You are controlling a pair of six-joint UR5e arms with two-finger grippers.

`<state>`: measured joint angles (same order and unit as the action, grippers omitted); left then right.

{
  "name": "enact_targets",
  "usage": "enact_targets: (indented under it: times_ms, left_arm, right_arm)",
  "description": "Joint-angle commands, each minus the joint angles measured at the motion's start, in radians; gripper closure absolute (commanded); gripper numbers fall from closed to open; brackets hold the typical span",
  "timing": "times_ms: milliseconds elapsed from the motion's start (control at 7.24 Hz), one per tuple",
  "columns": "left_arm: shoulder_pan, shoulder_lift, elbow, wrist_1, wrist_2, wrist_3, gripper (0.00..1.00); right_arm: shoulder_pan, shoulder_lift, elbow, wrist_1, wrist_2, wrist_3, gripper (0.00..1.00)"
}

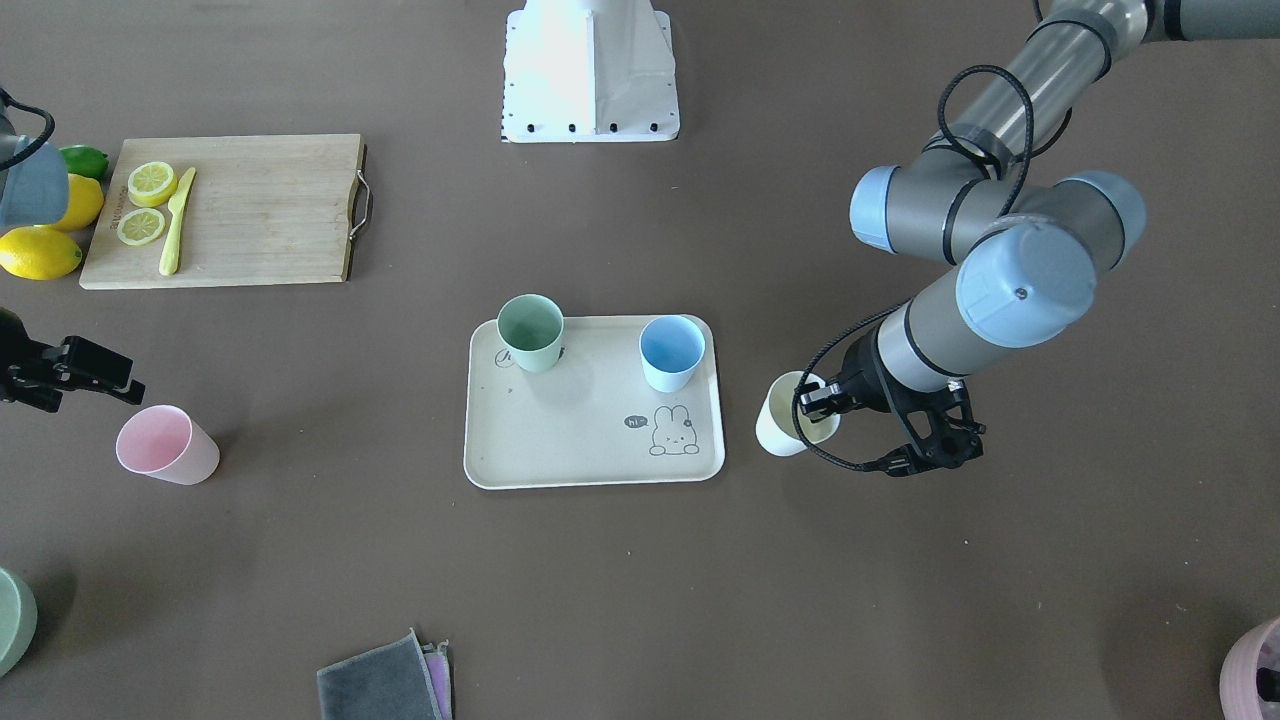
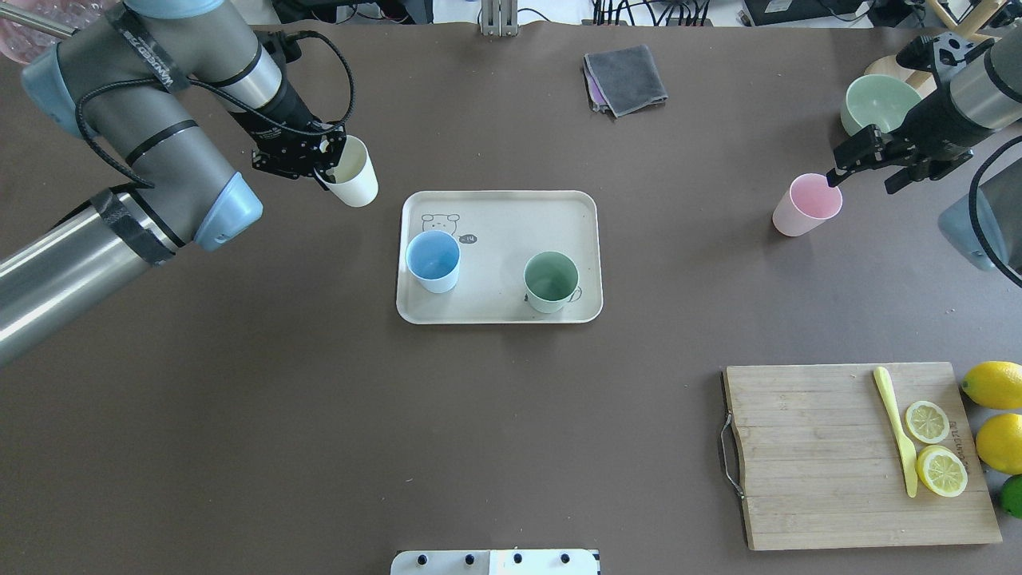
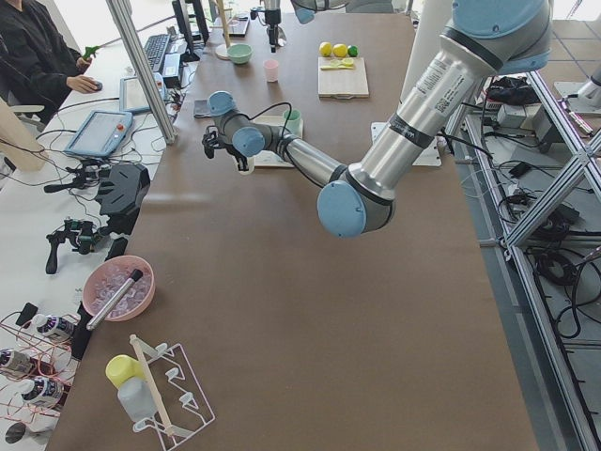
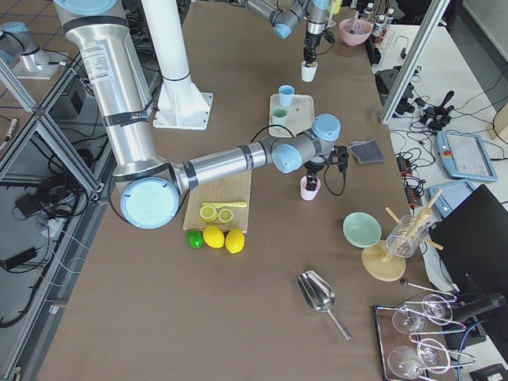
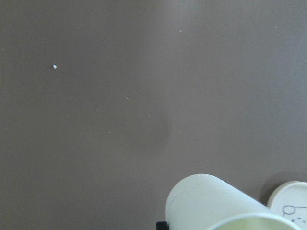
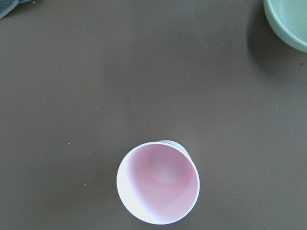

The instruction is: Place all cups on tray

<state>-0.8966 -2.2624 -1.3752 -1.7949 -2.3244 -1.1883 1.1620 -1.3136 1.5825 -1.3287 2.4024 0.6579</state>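
Overhead and front exteriors show tray [image 2: 499, 212] beside cream cup [image 2: 354, 180] — apart

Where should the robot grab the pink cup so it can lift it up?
Probably by the rim. The pink cup stands upright and open on the table, away from the tray, so one finger could go inside and one outside the wall. Coming down from above suits it, and the right gripper is already by its rim.
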Motion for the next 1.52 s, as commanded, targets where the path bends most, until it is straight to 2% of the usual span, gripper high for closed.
enact_targets:
  times_ms: [0,138,553,967,1382]
  left_arm:
    - [0.072,-0.048,0.007,0.000,0.066,-0.098,1.00]
    - [0.105,-0.055,0.007,-0.006,0.110,-0.134,1.00]
    - [0.126,-0.063,0.016,-0.011,0.115,-0.137,1.00]
    - [0.157,-0.132,0.082,-0.011,0.166,-0.142,1.00]
    - [0.154,-0.140,0.119,-0.029,0.207,-0.139,1.00]
  right_arm:
    - [0.011,0.004,-0.024,0.000,0.000,-0.029,0.00]
    - [0.010,0.007,-0.030,0.000,-0.005,-0.035,0.00]
    - [0.011,0.008,-0.029,0.000,-0.002,-0.034,0.00]
    - [0.014,0.007,-0.032,0.000,-0.005,-0.034,0.00]
    - [0.015,0.008,-0.030,0.002,-0.003,-0.034,0.00]
